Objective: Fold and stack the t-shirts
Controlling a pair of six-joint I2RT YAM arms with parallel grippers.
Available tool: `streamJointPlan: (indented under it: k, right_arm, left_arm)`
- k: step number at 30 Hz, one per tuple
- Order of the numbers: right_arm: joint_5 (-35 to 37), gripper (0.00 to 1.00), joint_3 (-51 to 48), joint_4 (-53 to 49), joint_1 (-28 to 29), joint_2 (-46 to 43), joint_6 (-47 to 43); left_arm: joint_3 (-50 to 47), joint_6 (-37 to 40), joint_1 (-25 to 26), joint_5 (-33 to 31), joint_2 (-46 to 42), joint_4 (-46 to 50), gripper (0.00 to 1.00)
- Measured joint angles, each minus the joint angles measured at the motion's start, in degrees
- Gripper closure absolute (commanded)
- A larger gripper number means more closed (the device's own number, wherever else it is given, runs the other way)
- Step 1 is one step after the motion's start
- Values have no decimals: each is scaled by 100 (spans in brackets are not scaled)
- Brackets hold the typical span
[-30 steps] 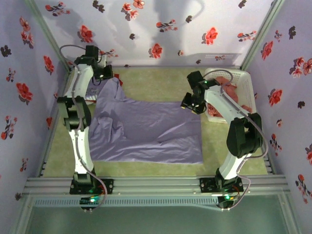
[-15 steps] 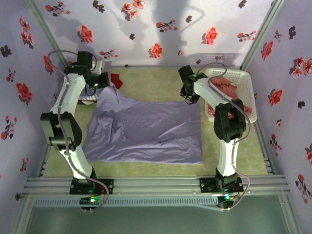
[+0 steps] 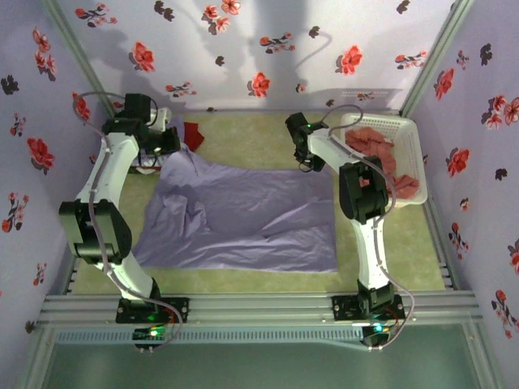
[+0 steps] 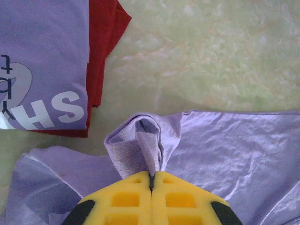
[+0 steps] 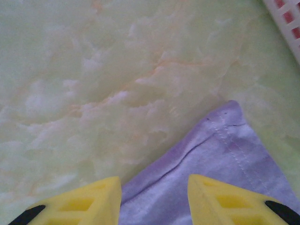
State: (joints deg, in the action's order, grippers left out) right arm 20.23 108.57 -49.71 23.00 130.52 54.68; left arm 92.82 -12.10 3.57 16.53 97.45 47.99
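Flattening underway on lavender t-shirt (image 3: 243, 219), spread left of basket (image 3: 418, 154). Pinching its corner farthest from basket with left gripper (image 4: 151, 174); straddling nearest corner with part-open right gripper (image 5: 154, 185). Next, probably: clamp, pull taut.

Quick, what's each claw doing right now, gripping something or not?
Left claw: closed, pinching a fold of the lavender t-shirt.
Right claw: open, poised over a corner of the same shirt, not gripping it.
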Motion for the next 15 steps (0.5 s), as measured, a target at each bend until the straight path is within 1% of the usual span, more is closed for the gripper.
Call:
streamJointPlan:
  k: [6,11,15]
  right_arm:
    - [76,57,328,-155,0,374,0]
    - [127,57,345,-280,0,391,2]
    - [122,60,334,-275,0,420,2]
  left_arm:
    - [-90,2,0,2,-46,-2,100]
    - [-317,2,-26,2,-122,4,100]
    - [-479,2,-63,0,-181,-13,100]
